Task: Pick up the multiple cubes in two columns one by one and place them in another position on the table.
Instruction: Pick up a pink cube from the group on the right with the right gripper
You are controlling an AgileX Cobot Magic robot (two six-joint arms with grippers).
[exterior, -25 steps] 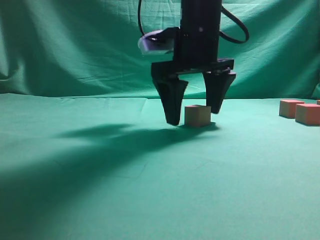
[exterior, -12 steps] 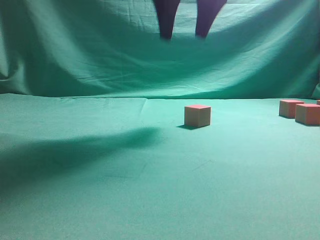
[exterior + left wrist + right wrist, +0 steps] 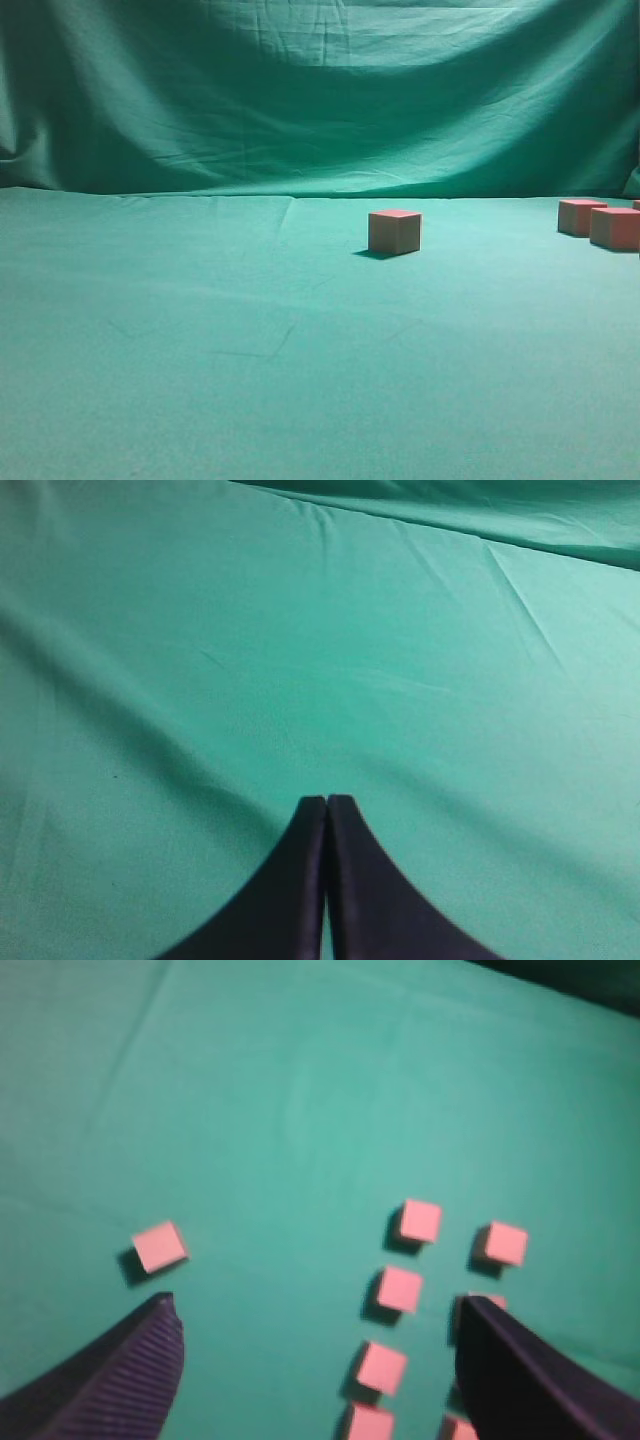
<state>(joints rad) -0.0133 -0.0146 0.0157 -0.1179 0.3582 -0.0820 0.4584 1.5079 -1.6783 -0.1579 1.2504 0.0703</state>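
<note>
Cubes (image 3: 410, 1290) in two columns, low and right in the right wrist view, partly behind the right-hand finger. Right gripper (image 3: 318, 1360) high above the table (image 3: 200, 360), jaws spread wide, nothing between them. Left gripper (image 3: 326, 810) pressed shut, empty, over bare cloth. One cube (image 3: 159, 1246) alone, well apart to the left of the columns; same cube (image 3: 394, 231) mid-table in the exterior view, two others (image 3: 598, 222) at the right edge.

Likely risks: tight spacing within a column, so a wide finger coming down can nudge or tip a neighbour; an off-centre descent can clip a corner and spin the target; the next cube set too near the lone one can knock it. Backdrop (image 3: 320, 90) well clear.
</note>
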